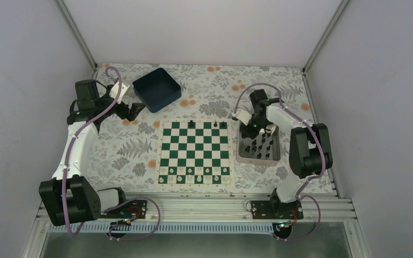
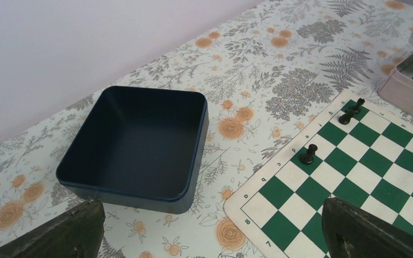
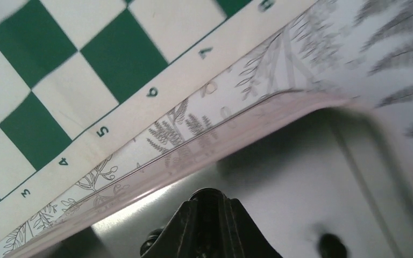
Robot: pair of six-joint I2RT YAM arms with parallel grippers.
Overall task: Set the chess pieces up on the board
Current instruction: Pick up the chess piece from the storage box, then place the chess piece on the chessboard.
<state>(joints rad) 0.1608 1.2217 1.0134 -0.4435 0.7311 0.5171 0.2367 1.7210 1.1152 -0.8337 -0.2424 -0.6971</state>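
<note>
My left fingers hang spread wide off the board's far left corner. My right fingers are drawn together inside the tray right of the board, among black pieces. I cannot tell whether they pinch one. Three more stand on the board's far row.

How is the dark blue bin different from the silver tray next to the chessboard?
The bin is dark blue and square; the tray is silvery and rectangular. The bin is empty, while the tray holds black chess pieces. The bin sits at an angle beyond the far-left corner of the board; the tray lies straight along its right edge. Both are open-topped and rest on the floral tablecloth.
</note>
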